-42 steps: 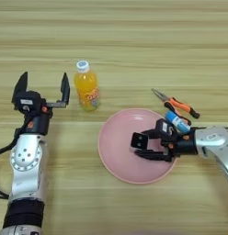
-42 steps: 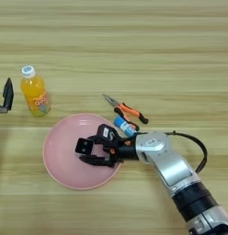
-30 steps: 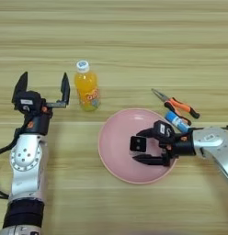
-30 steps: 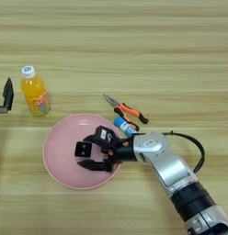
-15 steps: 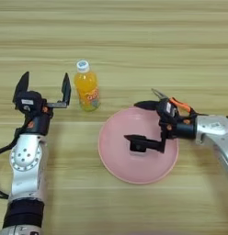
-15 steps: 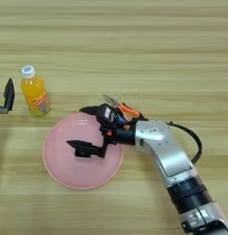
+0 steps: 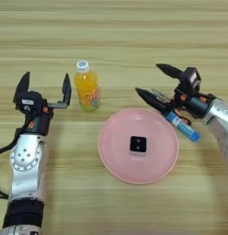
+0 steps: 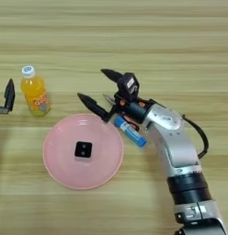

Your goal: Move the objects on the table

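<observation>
Two grippers on my screen. Left gripper (image 7: 44, 86): fingers spread, empty, parked at the table's (image 7: 116, 27) left side. Just right of it: orange-drink bottle (image 7: 86, 86), upright, white cap on. Centre: pink plate (image 7: 111, 151) with the black cube (image 7: 138, 144) lying in its middle. Right gripper (image 7: 155, 82): fingers wide apart, holding nothing, above the plate's far right rim. Beneath it: blue tube (image 7: 182, 127), flat on the table just beside the plate.

Silver-grey arms, black cables and wrists, pointed black fingers (image 7: 157, 100)
</observation>
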You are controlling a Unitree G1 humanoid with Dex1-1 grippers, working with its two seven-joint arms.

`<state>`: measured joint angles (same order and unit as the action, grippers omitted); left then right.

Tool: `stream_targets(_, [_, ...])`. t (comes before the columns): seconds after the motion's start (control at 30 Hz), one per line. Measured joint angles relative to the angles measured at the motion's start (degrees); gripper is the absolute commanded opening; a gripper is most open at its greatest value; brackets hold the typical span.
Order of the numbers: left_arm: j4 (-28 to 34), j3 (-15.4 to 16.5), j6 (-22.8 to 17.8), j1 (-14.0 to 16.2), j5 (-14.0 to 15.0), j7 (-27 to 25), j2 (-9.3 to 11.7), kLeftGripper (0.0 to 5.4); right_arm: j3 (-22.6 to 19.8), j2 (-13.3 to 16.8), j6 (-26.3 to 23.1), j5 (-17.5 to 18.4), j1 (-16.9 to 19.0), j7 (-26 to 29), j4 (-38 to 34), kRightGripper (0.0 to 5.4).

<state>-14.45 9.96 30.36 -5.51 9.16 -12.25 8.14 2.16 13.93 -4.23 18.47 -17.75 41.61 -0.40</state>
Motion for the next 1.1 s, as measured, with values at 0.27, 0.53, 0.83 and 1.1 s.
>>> stream_targets(0.27, [0.0, 0.0, 0.2, 0.0, 0.0, -0.5, 0.0, 5.4, -5.6, -1.0, 12.6, -5.8, -2.9, -11.0, 13.8, 5.36])
stream_targets(0.53, [-0.1, 0.0, 0.4, -0.1, 0.0, -0.5, 0.0, 5.4, -9.6, -2.9, 26.4, -10.1, -4.0, -23.0, 27.1, 5.36])
stream_targets(0.83, [-0.2, 0.3, 0.6, -0.3, 0.1, -0.8, 0.2, 5.4, -11.8, -5.0, 38.0, -11.0, -4.4, -29.0, 34.6, 5.36])
stream_targets(1.1, [-0.1, 0.4, 0.6, -0.5, 0.2, -1.1, 0.4, 5.4, -13.0, -5.2, 42.1, -11.2, -3.2, -32.6, 32.2, 5.36])
